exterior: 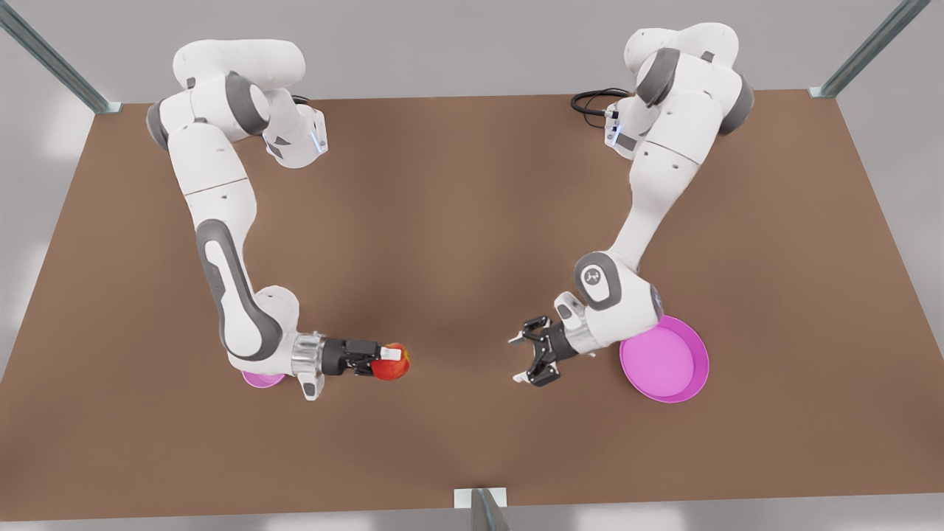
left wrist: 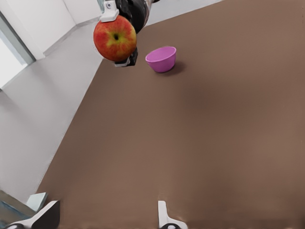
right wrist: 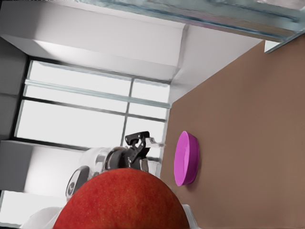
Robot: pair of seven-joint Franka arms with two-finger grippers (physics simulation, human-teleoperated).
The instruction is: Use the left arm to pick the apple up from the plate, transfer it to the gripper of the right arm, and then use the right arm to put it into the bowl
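Apple [exterior: 391, 362] in right hand [exterior: 377, 359]

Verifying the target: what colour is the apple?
The apple is red with yellow-orange patches; left wrist view shows it best.

Glossy apple [exterior: 391, 363]; matt brown table [exterior: 457, 243].

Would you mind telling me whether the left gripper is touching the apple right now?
Apart. The front view shows bare table between the open left gripper and the apple, which the right gripper holds.
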